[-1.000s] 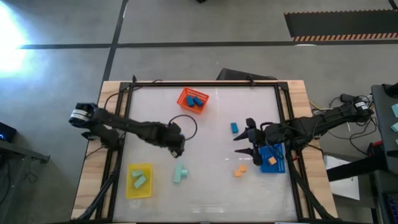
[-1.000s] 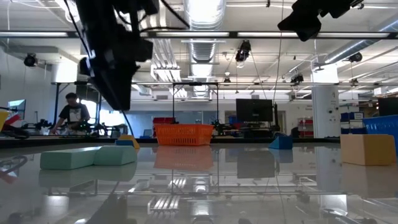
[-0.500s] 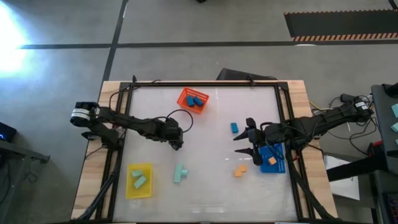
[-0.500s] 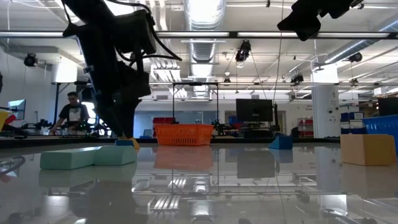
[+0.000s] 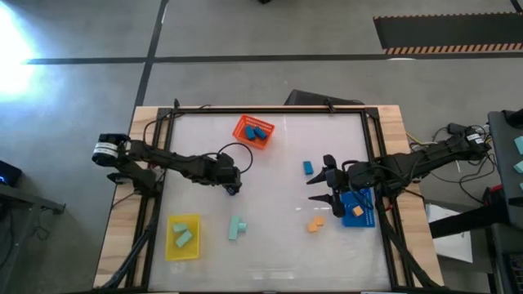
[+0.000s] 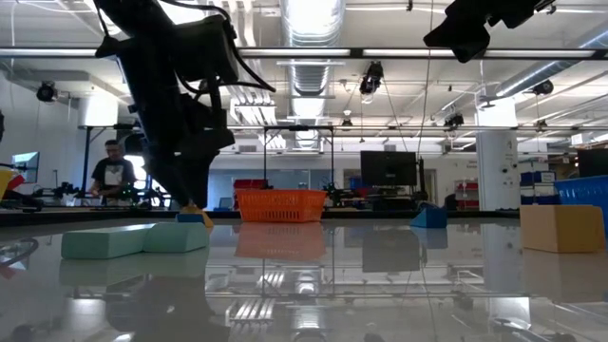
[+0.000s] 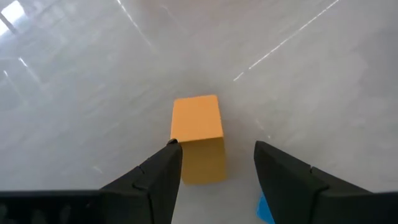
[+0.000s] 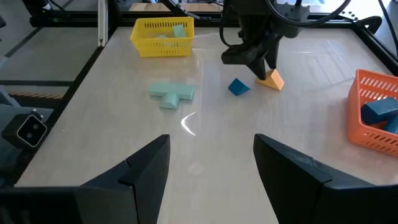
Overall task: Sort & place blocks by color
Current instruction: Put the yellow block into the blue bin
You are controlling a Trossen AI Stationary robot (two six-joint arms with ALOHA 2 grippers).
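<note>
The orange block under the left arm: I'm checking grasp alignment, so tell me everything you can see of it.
The orange block is a small, plain, matte-looking triangular prism with crisp edges, lying flat on the glossy white table. The left hand hovers over it, open, one finger on each side, neither clearly touching. A blue block lies close beside it, apart. In the high view the arm hides it.

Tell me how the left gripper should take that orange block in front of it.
Come straight down on the orange block with the left gripper, closing on its two triangular ends. It stands free on the table, already lined up between the open fingers; a small blue block sits close beside it.
</note>
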